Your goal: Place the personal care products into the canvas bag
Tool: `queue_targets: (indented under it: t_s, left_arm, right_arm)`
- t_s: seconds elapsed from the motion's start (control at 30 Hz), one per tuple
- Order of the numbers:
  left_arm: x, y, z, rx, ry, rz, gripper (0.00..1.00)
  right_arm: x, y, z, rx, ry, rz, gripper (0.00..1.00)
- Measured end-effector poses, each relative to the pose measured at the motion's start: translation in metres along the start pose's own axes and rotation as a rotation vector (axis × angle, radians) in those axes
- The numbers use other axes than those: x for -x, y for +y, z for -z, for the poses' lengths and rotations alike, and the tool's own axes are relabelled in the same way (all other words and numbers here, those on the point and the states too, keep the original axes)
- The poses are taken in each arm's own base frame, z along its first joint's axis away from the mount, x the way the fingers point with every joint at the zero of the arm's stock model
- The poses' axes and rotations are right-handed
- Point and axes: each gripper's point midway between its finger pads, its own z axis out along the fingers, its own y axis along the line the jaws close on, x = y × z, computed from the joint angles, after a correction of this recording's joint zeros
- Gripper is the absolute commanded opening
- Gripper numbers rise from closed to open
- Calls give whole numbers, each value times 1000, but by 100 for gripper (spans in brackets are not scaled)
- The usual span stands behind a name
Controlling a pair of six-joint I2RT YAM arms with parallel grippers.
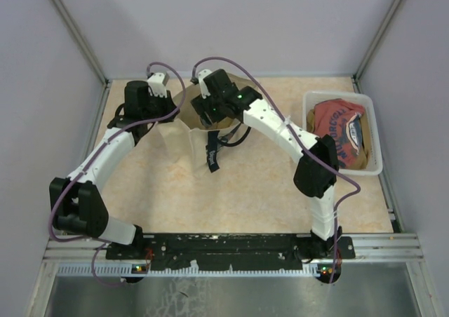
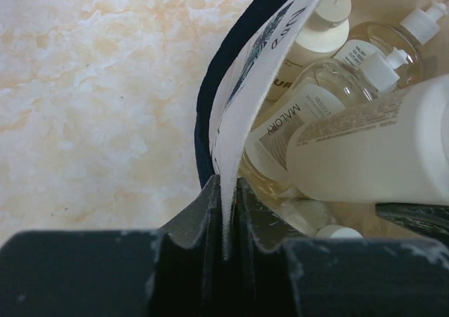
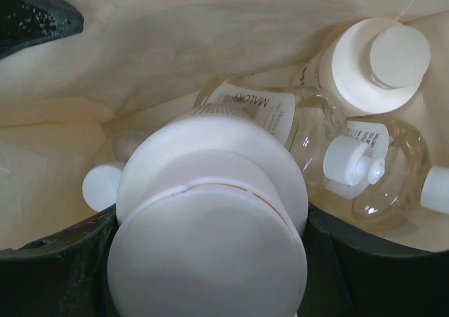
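The canvas bag [image 1: 184,133] stands at the back of the table with its mouth held wide. My left gripper [image 2: 226,212] is shut on the bag's cream rim [image 2: 235,113], beside the navy strap [image 2: 205,113]. My right gripper [image 3: 210,261] reaches down inside the bag, shut on a cream-white bottle [image 3: 210,212] with a wide flip cap, also seen as the cream-white bottle [image 2: 372,149] from the left wrist. Below it, in the bag, lie a round clear bottle [image 3: 379,173], a labelled clear bottle [image 2: 302,110], a cream bottle [image 3: 372,61] and a small white cap [image 3: 102,187].
A white plastic tub [image 1: 375,166] with a red shirt [image 1: 340,131] sits at the right of the table. The bag's dark tag [image 1: 212,156] hangs on its front. Grey walls enclose the table on three sides.
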Motion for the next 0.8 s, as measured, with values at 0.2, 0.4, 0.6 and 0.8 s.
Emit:
queue_targets:
  t_s: [0.2, 0.4, 0.6, 0.8]
  left_arm:
    - [0, 0, 0, 0, -1, 0, 0]
    - [0, 0, 0, 0, -1, 0, 0]
    - [0, 0, 0, 0, -1, 1, 0]
    - [0, 0, 0, 0, -1, 2, 0]
  right_arm:
    - [6, -2, -9, -26, -2, -16, 0]
    - [11, -6, -12, -48, -23, -31, 0]
    - [18, -12, -17, -59, -72, -41, 0]
    - [31, -26, -24, -57, -142, -54, 0]
